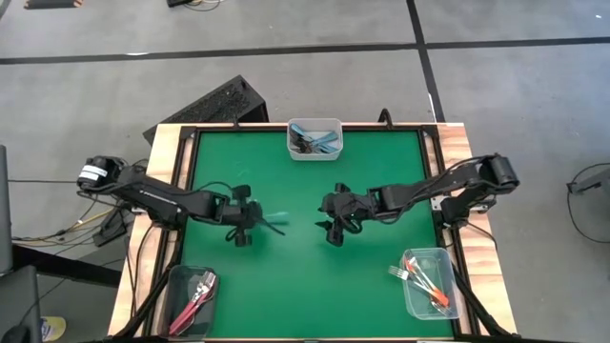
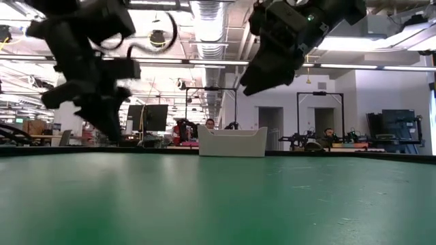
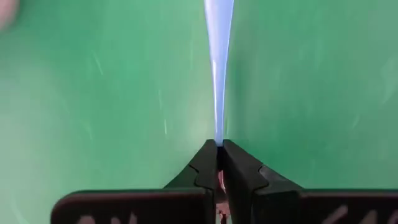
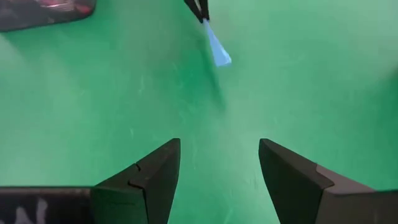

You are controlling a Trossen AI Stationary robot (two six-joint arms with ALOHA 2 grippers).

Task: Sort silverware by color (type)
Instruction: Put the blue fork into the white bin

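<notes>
Your green surface [image 1: 305, 276] sits in a wooden frame and carries three containers: one at the far middle [image 1: 315, 138] holding light blue forks, one at the near left [image 1: 193, 298] with pink-red forks, and one at the near right [image 1: 427, 283] with orange forks. The middle of the surface shows no loose silverware.

Your left tool [image 1: 250, 216] hangs left of centre, its fingers pressed together on the handle of a light blue fork [image 1: 275, 220], which sticks out toward the middle, clear of the surface. Your right tool [image 1: 334, 227] hovers just right of centre with its fingers spread and nothing between them, pointed at the fork's free end.

Risks, as I judge them: the pinch sits at the thin end of a narrow plastic handle, so the fork could pivot or slip out during travel to the far container. The two tools are near each other, so a careless sweep could knock the fork or bring the arms together. A drop from height could bounce the fork off the surface.

Beyond the surface lies an open workshop with ceiling lights, monitors and seated persons far behind.
</notes>
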